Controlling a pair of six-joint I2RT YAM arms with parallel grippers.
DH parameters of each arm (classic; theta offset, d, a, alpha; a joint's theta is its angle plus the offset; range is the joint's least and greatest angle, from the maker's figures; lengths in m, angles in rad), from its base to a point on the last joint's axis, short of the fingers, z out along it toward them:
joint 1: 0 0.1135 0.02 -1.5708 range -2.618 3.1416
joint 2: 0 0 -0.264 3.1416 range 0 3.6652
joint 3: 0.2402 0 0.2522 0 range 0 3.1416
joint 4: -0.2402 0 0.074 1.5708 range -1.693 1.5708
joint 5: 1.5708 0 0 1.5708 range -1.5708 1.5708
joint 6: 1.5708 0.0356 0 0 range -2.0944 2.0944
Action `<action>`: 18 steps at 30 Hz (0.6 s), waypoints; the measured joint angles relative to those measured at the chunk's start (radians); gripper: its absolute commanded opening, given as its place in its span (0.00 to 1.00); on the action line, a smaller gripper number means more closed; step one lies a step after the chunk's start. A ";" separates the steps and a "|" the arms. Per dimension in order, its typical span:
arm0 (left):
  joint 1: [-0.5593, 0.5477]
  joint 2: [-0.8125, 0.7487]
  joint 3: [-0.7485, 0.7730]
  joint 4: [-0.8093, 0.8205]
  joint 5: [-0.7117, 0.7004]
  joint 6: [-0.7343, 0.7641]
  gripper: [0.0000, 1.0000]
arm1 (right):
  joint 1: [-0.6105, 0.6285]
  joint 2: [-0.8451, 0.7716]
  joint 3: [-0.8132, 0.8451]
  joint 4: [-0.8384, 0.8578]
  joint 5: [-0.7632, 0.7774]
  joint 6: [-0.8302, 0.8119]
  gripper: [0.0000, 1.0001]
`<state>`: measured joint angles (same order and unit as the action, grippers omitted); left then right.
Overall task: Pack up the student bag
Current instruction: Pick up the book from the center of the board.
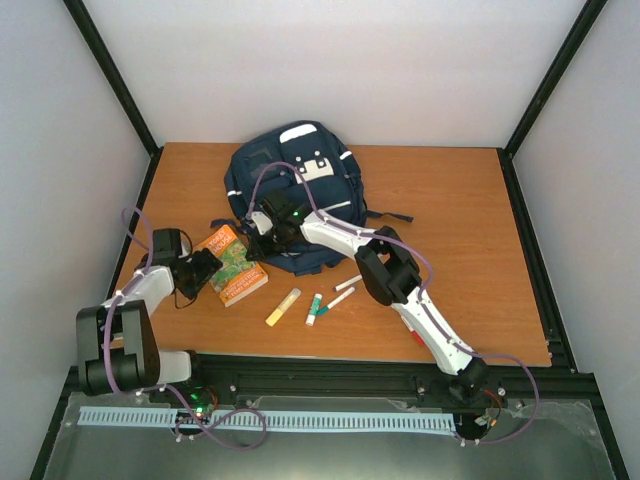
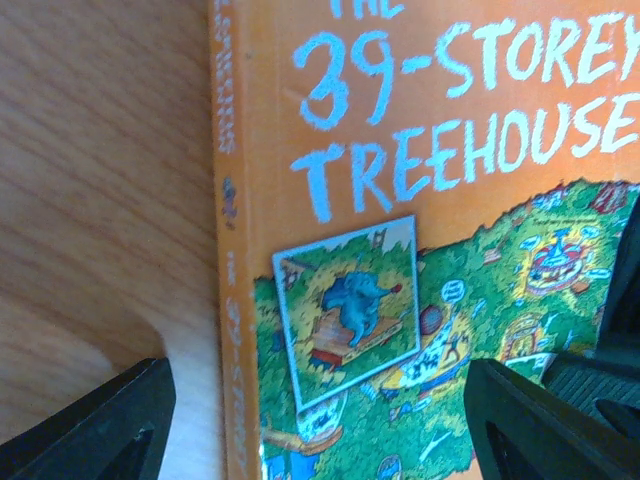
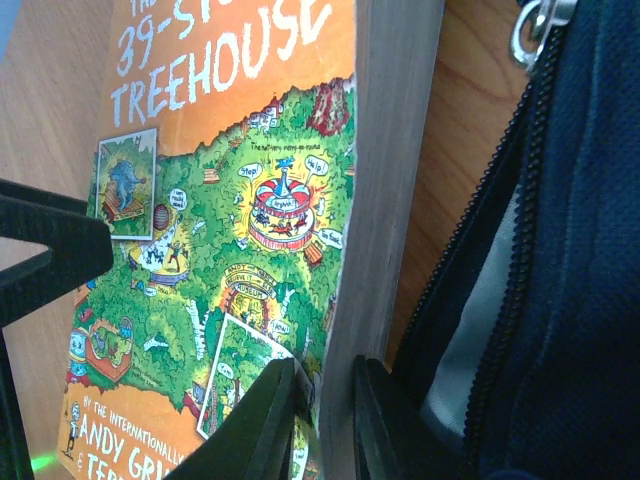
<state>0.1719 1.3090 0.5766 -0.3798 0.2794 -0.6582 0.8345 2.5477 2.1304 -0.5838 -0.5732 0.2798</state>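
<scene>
The student bag (image 1: 295, 195), navy with a white patch, lies at the back middle of the table; its open zipper edge shows in the right wrist view (image 3: 570, 250). An orange and green book (image 1: 232, 265), "The 39-Storey Treehouse", lies left of it. My right gripper (image 1: 258, 238) is shut on the book's page-edge corner (image 3: 325, 400), right beside the bag's opening. My left gripper (image 1: 205, 268) is open at the book's spine side; in the left wrist view (image 2: 320, 400) one finger is over the table and the other over the cover (image 2: 420, 250).
A yellow highlighter (image 1: 282, 306), a green-capped marker (image 1: 314, 309) and two pens (image 1: 342, 292) lie on the wood in front of the bag. Black frame rails border the table (image 1: 460, 260) at the left, right and front.
</scene>
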 measured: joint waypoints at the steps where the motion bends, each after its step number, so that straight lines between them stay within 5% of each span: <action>1: 0.000 0.005 0.000 0.011 0.002 -0.003 0.82 | -0.002 0.000 -0.002 0.004 -0.005 0.003 0.11; 18: 0.019 0.025 -0.067 0.270 0.116 -0.110 0.76 | -0.033 0.013 -0.017 0.046 -0.068 0.024 0.09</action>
<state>0.1905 1.3338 0.5098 -0.1093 0.3958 -0.7685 0.8017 2.5603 2.1132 -0.5381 -0.6407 0.3038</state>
